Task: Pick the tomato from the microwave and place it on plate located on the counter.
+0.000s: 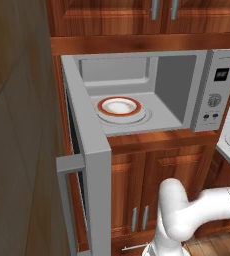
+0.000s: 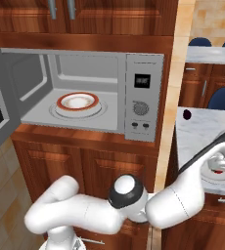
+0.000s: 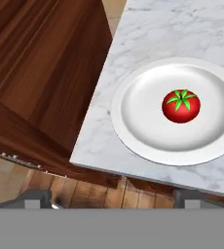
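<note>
While the glossy red tomato (image 3: 180,105) sits on the smooth pale plate (image 3: 148,131) on the marbled counter (image 3: 148,39), the gripper (image 3: 113,198) is open and empty — base views add the open microwave (image 1: 209,90).

I am in a home kitchen: a microwave (image 1: 152,90) built into reddish-brown wooden cabinets (image 1: 137,180), a marble-look counter (image 3: 182,39) carrying a plate (image 3: 148,131), and wood flooring (image 3: 84,194) below.

Glossy white rounded arm (image 2: 85,210), dark joints.
</note>
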Motion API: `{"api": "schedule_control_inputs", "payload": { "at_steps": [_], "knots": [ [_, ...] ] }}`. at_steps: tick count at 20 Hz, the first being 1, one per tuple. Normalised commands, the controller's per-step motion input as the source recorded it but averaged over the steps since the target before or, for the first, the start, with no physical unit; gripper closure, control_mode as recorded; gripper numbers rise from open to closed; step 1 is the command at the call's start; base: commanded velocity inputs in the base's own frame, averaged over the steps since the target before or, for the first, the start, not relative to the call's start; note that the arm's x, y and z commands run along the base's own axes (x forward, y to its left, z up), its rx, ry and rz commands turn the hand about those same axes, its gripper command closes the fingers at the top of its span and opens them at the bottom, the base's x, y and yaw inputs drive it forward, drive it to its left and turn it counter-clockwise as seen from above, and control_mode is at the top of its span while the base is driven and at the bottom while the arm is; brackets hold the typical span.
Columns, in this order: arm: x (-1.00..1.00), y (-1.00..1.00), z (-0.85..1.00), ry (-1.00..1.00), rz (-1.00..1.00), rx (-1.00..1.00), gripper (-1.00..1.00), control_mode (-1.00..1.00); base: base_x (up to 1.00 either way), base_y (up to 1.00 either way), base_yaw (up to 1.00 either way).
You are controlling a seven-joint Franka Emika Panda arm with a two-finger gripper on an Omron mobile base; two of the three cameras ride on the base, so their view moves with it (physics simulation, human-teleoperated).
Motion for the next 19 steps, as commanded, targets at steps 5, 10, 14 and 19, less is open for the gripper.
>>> {"api": "schedule_control_inputs", "payload": {
  "at_steps": [5,10,14,19],
  "knots": [
    [-0.64,1.00,0.00,-0.11,0.02,-0.31,-1.00,-1.00,0.00,0.00,0.00],
    [-0.41,1.00,0.00,-0.08,0.00,-0.33,-1.00,-1.00,0.00,0.00,0.00],
    [-0.43,1.00,0.18,0.00,0.00,-0.22,-1.00,-1.00,0.00,0.00,0.00],
    [-0.32,1.00,0.58,0.00,-0.06,-0.03,-1.00,-1.00,0.00,0.00,0.00]
  ]
}}
